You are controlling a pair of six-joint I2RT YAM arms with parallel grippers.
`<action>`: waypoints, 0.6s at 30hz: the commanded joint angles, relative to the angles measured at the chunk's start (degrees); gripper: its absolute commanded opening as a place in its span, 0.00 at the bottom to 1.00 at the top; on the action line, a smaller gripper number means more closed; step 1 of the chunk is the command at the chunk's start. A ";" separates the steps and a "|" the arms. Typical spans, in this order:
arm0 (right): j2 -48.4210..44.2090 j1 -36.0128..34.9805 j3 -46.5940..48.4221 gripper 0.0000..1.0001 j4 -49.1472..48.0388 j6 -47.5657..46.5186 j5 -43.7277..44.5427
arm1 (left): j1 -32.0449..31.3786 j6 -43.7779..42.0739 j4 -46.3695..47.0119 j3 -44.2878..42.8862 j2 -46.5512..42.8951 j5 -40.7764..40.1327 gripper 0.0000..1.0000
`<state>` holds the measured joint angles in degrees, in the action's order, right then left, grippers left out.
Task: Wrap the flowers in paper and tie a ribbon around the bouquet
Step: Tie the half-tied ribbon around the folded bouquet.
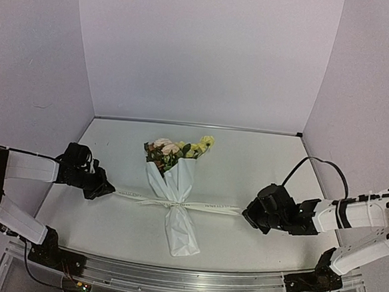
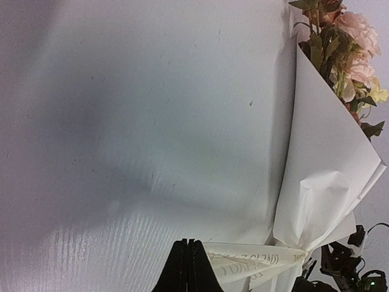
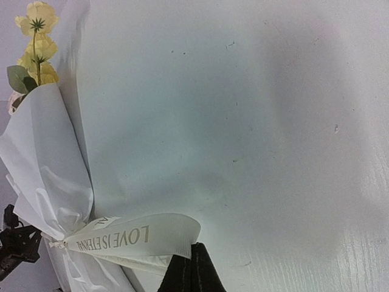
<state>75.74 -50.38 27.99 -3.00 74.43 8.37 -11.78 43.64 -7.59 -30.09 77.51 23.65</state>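
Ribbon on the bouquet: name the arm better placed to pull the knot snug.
Right, probably. The right gripper and left gripper are each shut on a ribbon end, but the right end bows in a slack loop to take up; the left looks straighter.

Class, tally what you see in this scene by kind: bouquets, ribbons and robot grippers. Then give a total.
bouquet: 1
ribbon: 1
grippers: 2 (left gripper, right gripper)
total: 4
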 commanded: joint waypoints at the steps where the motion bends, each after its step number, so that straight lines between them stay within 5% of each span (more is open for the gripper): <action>1: -1.34 3.93 -3.18 0.00 17.18 -1.50 12.77 | 5.60 -2.74 -1.56 -4.26 3.38 -14.32 0.00; 18: 11.72 -1.21 22.51 0.00 17.86 -26.30 1.34 | 1.23 -10.77 1.62 -16.17 12.18 -4.06 0.00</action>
<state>85.64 -50.85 45.99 9.52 55.12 9.01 -9.41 36.11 -7.02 -42.53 89.68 22.91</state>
